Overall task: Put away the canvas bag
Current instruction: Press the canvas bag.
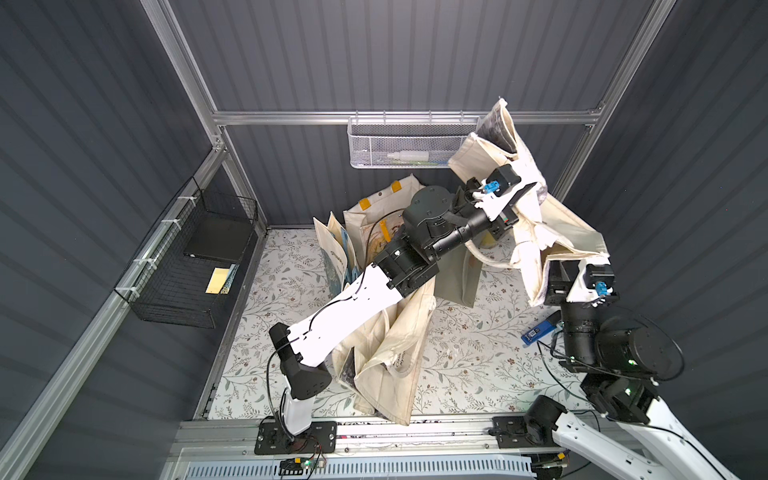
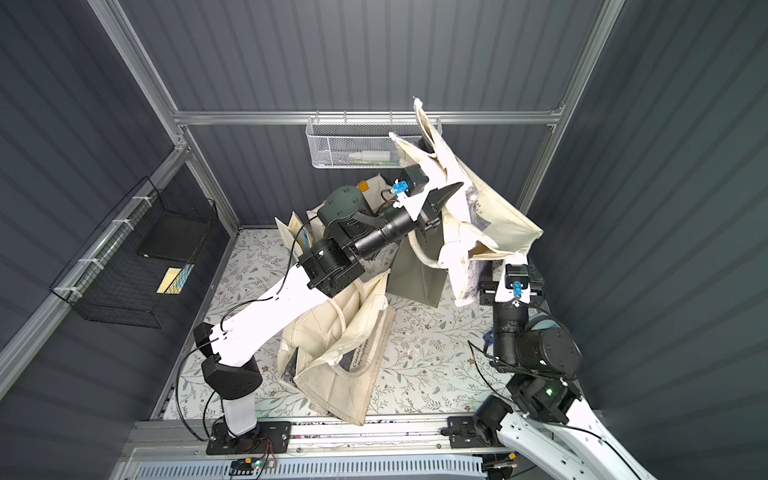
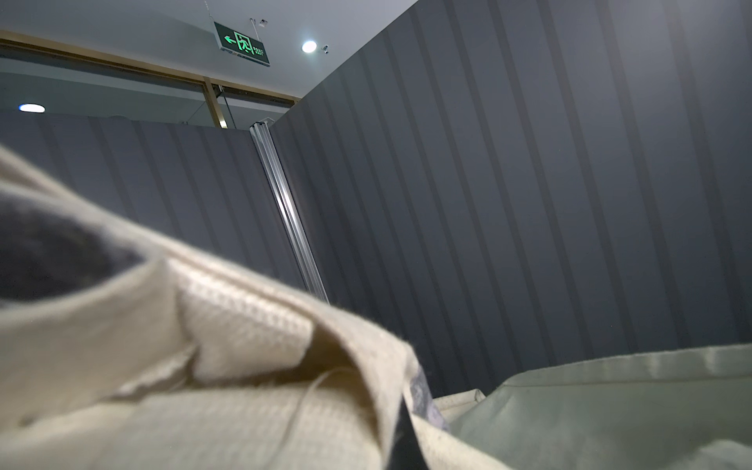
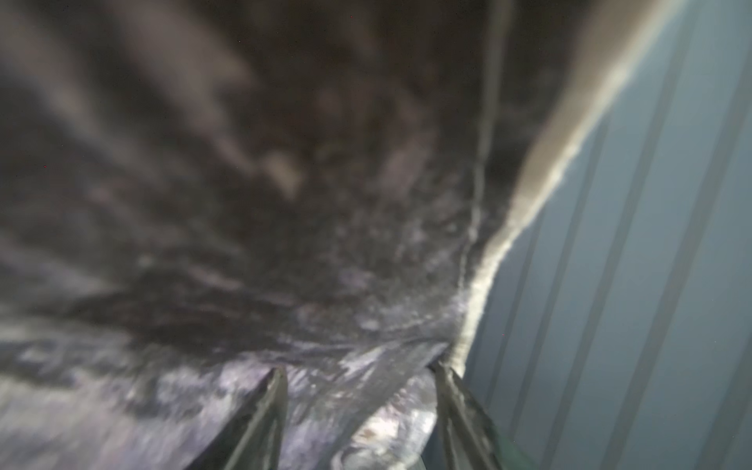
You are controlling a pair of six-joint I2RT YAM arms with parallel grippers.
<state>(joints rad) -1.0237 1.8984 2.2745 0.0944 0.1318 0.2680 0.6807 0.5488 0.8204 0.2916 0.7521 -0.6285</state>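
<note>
The cream canvas bag hangs crumpled in the air at the back right, held between both arms in both top views. Its upper corner reaches the back rail. My left gripper is shut on a fold of the bag near its top; the left wrist view shows bunched cream cloth close up below the walls and ceiling, and the fingers are hidden. My right gripper sits at the bag's lower edge, jaws apart, with the dark printed cloth between the fingers.
A white mesh basket with a bottle hangs on the back rail beside the bag. A black wire basket is on the left wall. More tote bags and a grey-green bag crowd the floral tabletop. A blue item lies beside the right arm.
</note>
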